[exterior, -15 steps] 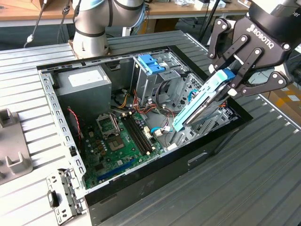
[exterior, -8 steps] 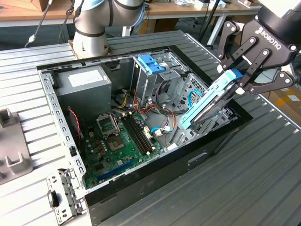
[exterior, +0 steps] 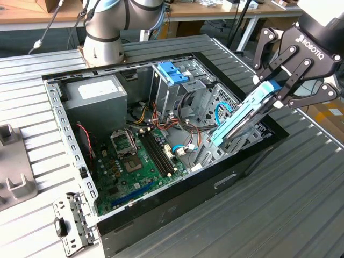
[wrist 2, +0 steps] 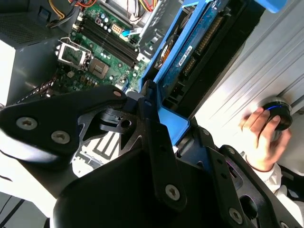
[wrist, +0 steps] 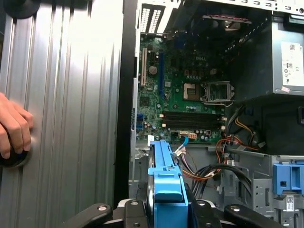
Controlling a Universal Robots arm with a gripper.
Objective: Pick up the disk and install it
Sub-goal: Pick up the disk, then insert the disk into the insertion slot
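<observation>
Gripper [exterior: 279,92] jaws clenched on the disk [exterior: 244,114] at its blue end tab, holding it tilted, lower end inside the computer case [exterior: 177,201] beside the drive cage [exterior: 180,88]. Risk, in my judgement: loose cables [exterior: 185,131] nearby could snag the frame.

Ribbed grey metal surface [exterior: 301,204] carries an open black computer case [exterior: 161,161], lying on its side. Grey bracket [exterior: 13,172] and a loose perforated metal plate [exterior: 72,223] sit at the exterior view's left. Arm base [exterior: 102,51] is mounted behind the case.
</observation>
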